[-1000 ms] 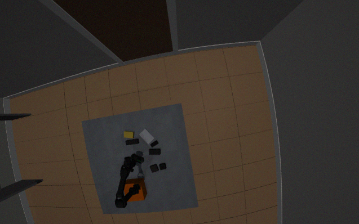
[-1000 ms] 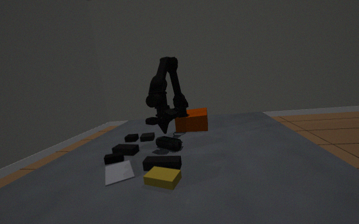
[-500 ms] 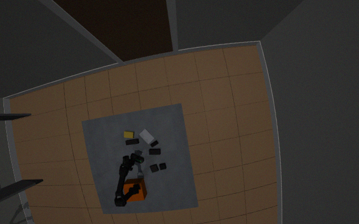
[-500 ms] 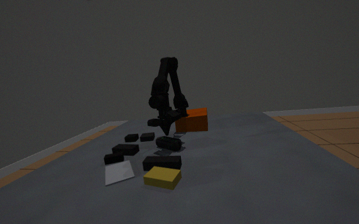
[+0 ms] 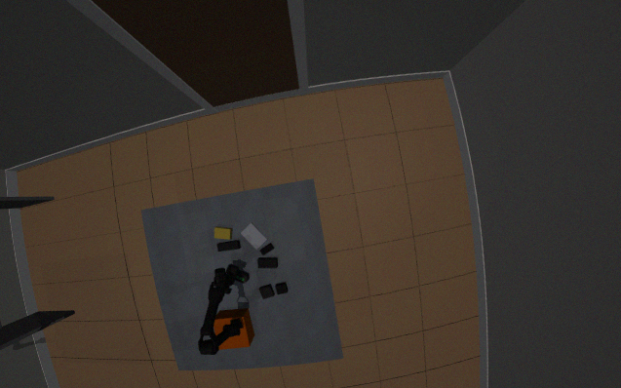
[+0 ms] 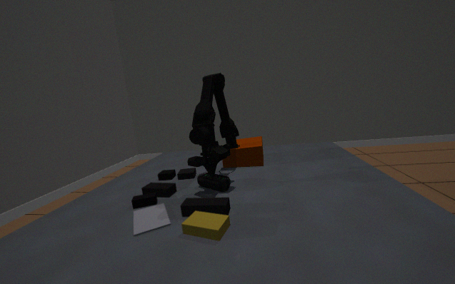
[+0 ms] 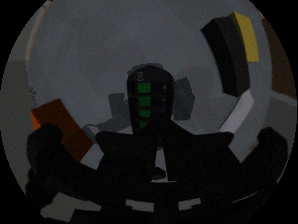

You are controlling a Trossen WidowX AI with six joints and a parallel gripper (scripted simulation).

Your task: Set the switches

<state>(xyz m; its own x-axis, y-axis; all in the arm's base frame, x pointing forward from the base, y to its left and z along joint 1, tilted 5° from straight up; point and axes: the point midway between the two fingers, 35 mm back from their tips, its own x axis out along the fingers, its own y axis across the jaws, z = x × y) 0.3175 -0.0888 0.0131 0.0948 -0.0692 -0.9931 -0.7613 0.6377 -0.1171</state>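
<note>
"Claw (image 6: 212,173) (image 7: 158,116) clenched, nothing in it?"

"Yes, its tips right down at the dark controller (image 5: 244,274) (image 6: 219,183) (image 7: 150,95), out on the grey bench top (image 5: 288,214) (image 6: 296,221) (image 7: 100,45), well in from the edges."

"Any room around?"

"Dark block (image 5: 228,246) (image 6: 205,207) (image 7: 227,55) near one side, bare surface between."

"Can you read the switches?"

"Wrist view shows green ends and 'ON'; from above, the arm (image 5: 214,297) (image 6: 207,114) covers most."

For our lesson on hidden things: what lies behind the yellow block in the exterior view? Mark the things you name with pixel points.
Behind the yellow block (image 5: 222,233) (image 6: 205,225) (image 7: 246,37) is a long black block (image 5: 228,246) (image 6: 205,205) (image 7: 227,55). Its lower front is partly covered there.
</note>
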